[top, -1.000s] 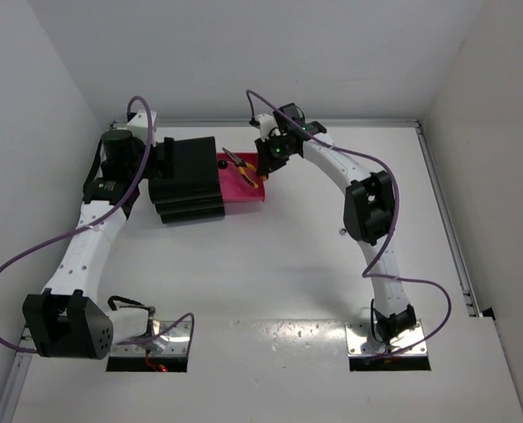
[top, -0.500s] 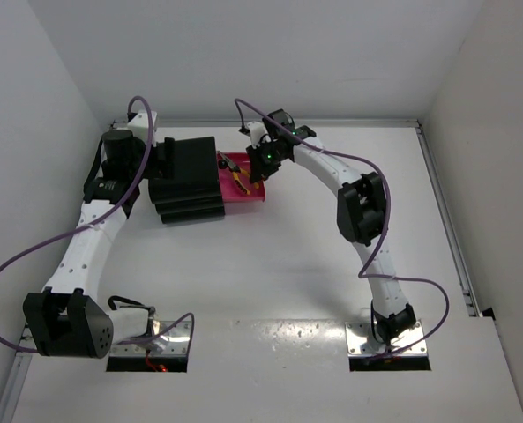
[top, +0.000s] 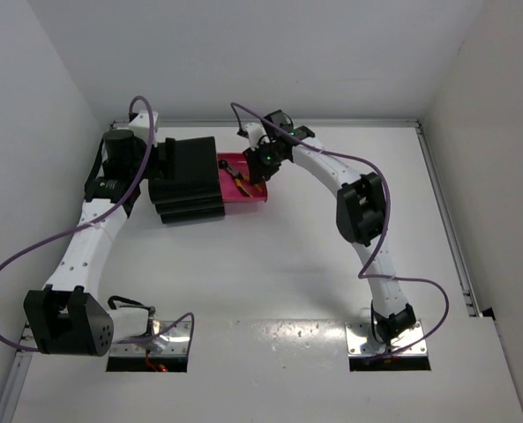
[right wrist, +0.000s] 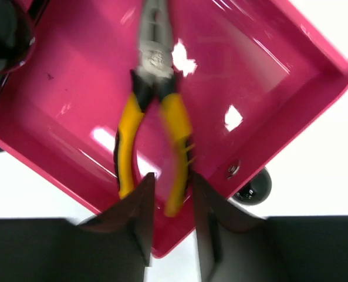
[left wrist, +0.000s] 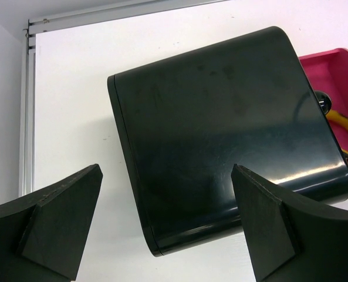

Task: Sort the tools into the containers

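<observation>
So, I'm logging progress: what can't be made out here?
The wrench: in no view.
Whether the right gripper grips the pliers: right wrist view, motion blur.
Pliers' tips: right wrist view, cut by top edge.
Inside the cabinet: every view, black shell hides it.
Rest of the drawer: left wrist view, cut by right edge.

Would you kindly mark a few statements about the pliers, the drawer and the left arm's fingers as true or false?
1. The pliers lie inside the pink drawer. True.
2. The pliers' handles are red. False: they are yellow and black.
3. The left fingers are shut. False: they stand wide apart above the black cabinet.
4. The pink drawer is pulled out of the black cabinet. True.
</observation>
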`<move>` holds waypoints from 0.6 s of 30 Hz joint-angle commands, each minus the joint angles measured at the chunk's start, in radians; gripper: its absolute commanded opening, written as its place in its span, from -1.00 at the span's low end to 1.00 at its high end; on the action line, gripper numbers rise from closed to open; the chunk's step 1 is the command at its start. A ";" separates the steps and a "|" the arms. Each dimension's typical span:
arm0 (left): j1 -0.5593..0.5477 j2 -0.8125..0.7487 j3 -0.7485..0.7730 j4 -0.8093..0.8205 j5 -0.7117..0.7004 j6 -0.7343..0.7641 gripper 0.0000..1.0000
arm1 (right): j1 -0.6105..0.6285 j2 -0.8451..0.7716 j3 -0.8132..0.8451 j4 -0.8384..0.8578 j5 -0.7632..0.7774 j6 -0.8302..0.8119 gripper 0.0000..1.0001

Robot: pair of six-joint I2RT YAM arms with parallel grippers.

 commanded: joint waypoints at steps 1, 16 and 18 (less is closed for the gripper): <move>0.008 -0.002 0.035 0.021 0.010 -0.016 0.98 | 0.016 -0.021 0.053 -0.007 -0.009 -0.023 -0.32; 0.017 0.007 0.035 0.021 0.001 -0.025 0.98 | -0.051 -0.283 -0.253 0.364 -0.051 0.195 -0.13; 0.017 -0.002 0.044 0.021 0.001 -0.025 0.98 | -0.097 -0.339 -0.318 0.451 -0.020 0.276 -0.13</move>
